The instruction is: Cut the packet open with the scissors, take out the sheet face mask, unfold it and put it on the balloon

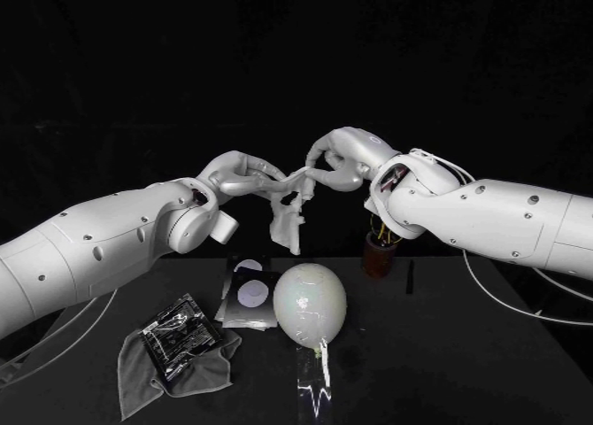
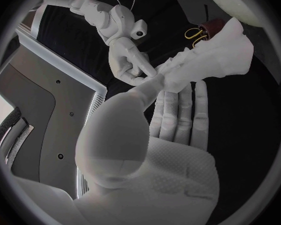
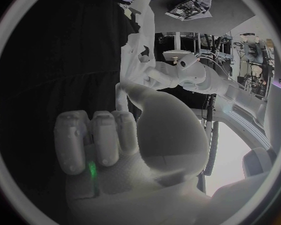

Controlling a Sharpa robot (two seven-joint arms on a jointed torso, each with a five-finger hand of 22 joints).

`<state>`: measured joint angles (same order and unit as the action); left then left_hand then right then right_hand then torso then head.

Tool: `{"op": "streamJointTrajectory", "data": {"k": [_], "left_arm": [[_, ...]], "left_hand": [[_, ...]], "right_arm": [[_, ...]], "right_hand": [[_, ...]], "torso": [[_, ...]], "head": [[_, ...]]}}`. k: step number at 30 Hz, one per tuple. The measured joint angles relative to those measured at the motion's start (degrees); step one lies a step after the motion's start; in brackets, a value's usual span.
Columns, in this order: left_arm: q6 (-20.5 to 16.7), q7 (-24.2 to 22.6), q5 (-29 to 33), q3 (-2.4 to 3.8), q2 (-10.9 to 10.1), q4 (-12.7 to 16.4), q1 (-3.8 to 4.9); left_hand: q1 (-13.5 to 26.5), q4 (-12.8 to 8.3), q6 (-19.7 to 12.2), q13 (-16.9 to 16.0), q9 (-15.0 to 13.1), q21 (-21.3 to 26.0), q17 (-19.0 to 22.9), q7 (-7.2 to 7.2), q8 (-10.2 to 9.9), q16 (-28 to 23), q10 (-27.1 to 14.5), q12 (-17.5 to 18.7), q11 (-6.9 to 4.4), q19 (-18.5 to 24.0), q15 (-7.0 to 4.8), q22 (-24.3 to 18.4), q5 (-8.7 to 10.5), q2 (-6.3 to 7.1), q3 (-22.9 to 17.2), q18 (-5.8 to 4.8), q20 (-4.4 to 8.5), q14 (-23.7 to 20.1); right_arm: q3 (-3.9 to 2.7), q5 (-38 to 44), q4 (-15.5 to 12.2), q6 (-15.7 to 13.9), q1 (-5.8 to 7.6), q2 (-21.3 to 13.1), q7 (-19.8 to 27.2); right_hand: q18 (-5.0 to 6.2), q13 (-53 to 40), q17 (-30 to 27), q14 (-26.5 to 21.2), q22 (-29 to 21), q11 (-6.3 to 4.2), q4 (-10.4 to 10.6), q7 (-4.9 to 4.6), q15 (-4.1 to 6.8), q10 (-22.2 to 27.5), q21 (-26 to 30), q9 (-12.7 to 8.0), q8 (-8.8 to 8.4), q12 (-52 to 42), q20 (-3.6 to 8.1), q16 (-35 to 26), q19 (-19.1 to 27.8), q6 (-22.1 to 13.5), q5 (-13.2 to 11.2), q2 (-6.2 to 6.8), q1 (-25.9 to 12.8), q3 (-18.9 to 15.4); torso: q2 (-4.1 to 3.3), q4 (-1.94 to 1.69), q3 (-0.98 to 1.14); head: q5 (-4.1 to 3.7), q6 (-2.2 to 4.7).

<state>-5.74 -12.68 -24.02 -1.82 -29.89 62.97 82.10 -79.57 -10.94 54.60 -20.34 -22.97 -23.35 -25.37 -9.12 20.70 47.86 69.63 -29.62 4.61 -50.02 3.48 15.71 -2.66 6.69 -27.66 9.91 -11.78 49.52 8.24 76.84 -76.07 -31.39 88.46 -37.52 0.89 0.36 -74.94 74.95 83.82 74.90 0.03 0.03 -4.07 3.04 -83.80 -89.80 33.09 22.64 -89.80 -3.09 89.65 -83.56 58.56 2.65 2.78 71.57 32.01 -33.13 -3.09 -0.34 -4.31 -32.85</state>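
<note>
Both hands are raised above the table and close together, with the face mask stretched between them.
Left hand: thumb pressed onto the mask's upper edge against straight, extended fingers. It pinches the mask.
Right hand: pinches the same edge just beside the left thumb, with the remaining fingers curled in.
The mask is white and partly unfolded, and hangs crumpled below the two hands.
The balloon is pale and lies on the table directly below the hands, apart from the mask.
A shiny black packet lies on a grey cloth below the left arm. Its print is too small to read.
Overlapping black cards, each with one white oval, lie just beside the balloon on the left-hand side, with no legible writing.
Scissors with gold handles stand in a brown cup below the right hand.
</note>
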Motion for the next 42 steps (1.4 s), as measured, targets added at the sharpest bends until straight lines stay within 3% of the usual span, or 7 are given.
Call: {"op": "streamJointTrajectory", "data": {"k": [12,22,25,27,32,38,42], "left_arm": [[-0.34,4.82,-0.25,-0.05,0.41,0.46,0.03],[-2.0,6.18,-0.18,-0.06,0.64,0.13,0.03],[-2.93,6.1,0.06,-0.06,0.53,0.24,0.03],[-3.36,6.01,0.27,-0.06,0.47,0.3,0.04],[-3.82,5.84,0.96,-0.06,0.31,0.63,0.04],[-4.07,5.03,2.24,-0.06,0.31,0.97,0.04],[-4.08,4.5,2.9,-0.06,0.35,0.94,0.04]], "left_hand": [[0.68,1.39,2.32,-8.91,2.42,-9.99,-2.9,1.06,-1.93,7.14,-4.45,-14.21,-0.84,2.14,-0.93,7.75,0.0,-1.35,2.24,-0.05,1.11,-0.26],[2.89,2.97,7.14,-13.48,2.33,-17.16,-4.87,2.94,2.26,12.36,-9.46,-22.1,-2.21,6.74,-2.21,13.75,0.03,-2.53,-0.21,-0.12,1.69,-3.99],[4.43,4.12,6.24,-12.93,2.32,-13.3,-4.98,3.0,3.4,11.02,-19.48,-19.08,-0.12,13.77,0.94,12.55,-0.22,-2.21,-2.52,-2.11,0.2,-14.08],[4.8,4.42,5.5,-12.8,2.3,-8.51,-5.6,2.65,3.73,11.38,-25.71,-18.51,3.48,17.73,4.23,9.76,-0.25,-1.85,-3.76,-3.31,-1.57,-22.25],[5.19,5.46,3.67,-8.87,-0.48,-4.5,-5.19,1.15,4.13,11.13,-35.45,-11.98,6.01,19.31,6.42,6.99,-0.64,-1.63,-5.78,-3.31,-3.06,-28.49],[5.11,7.08,0.73,-0.4,-3.97,-7.4,-0.64,-1.1,6.07,9.53,-26.1,-4.31,3.85,9.88,3.37,7.3,-0.21,-2.3,-7.94,0.16,-2.45,-14.51],[4.96,8.48,-2.22,10.59,-4.78,-7.08,10.36,-0.69,9.5,-8.21,-15.46,8.75,3.26,6.46,2.06,6.51,-0.4,-1.61,-9.36,0.35,-0.4,0.14]], "right_arm": [[-0.01,-0.41,-0.52,-0.97,-0.09,0.22,-0.06],[0.09,-0.31,-0.04,-1.11,-0.48,0.75,-0.06],[0.15,-0.2,0.4,-1.11,-0.75,0.81,-0.06],[0.19,-0.13,0.51,-1.11,-0.86,0.81,-0.08],[0.19,0.05,0.56,-1.11,-0.96,0.81,-0.1],[0.2,0.21,1.34,-1.11,-1.03,0.96,-0.15],[0.2,0.25,1.4,-1.13,-1.03,0.94,-0.17]], "right_hand": [[0.0,0.03,-0.05,0.0,0.03,0.0,0.0,0.02,0.0,0.0,0.05,0.0,-0.03,0.08,0.0,0.15,0.0,-0.01,-0.02,-0.08,0.08,0.0],[0.0,0.0,-0.04,0.0,0.05,0.0,0.0,0.11,0.0,0.0,0.12,0.0,-0.23,0.0,0.0,0.11,0.0,-0.1,-0.14,-0.15,0.15,0.0],[0.0,-0.01,-0.03,0.0,0.05,0.0,0.0,0.11,0.0,0.0,0.12,0.0,-0.12,-0.01,0.0,0.11,0.0,-0.11,-0.14,-0.15,0.15,0.0],[0.0,-0.01,0.0,0.0,0.04,0.0,0.0,0.11,0.0,0.0,0.12,0.0,-0.1,-0.01,0.0,0.1,0.0,-0.11,-0.14,-0.15,0.15,0.0],[0.0,-0.01,0.0,0.0,0.03,0.0,0.0,0.12,0.0,0.0,0.16,0.0,-0.1,0.0,0.0,-0.05,0.0,-0.11,-0.24,-0.15,0.15,0.0],[0.0,0.02,0.0,0.0,0.0,0.0,-0.01,0.12,0.0,0.0,0.17,0.0,-0.09,0.0,0.0,0.16,0.0,-0.11,-0.19,-0.15,0.15,0.0],[0.0,0.04,0.0,0.0,0.0,0.0,-0.01,0.13,0.0,0.0,0.17,0.0,-0.09,0.01,0.0,0.16,0.0,-0.12,-0.02,-0.16,0.16,-0.01]], "torso": [[-0.08,0.02,-0.01],[-0.08,0.08,-0.01],[-0.07,0.08,0.02],[-0.07,0.07,0.03],[-0.07,0.08,0.02],[-0.07,0.04,-0.01],[-0.07,0.04,0.0]], "head": [[-0.07,-0.19],[-0.03,-0.43],[-0.03,-0.47],[-0.04,-0.52],[-0.25,-0.71],[-0.32,-0.82],[-0.34,-0.82]]}}
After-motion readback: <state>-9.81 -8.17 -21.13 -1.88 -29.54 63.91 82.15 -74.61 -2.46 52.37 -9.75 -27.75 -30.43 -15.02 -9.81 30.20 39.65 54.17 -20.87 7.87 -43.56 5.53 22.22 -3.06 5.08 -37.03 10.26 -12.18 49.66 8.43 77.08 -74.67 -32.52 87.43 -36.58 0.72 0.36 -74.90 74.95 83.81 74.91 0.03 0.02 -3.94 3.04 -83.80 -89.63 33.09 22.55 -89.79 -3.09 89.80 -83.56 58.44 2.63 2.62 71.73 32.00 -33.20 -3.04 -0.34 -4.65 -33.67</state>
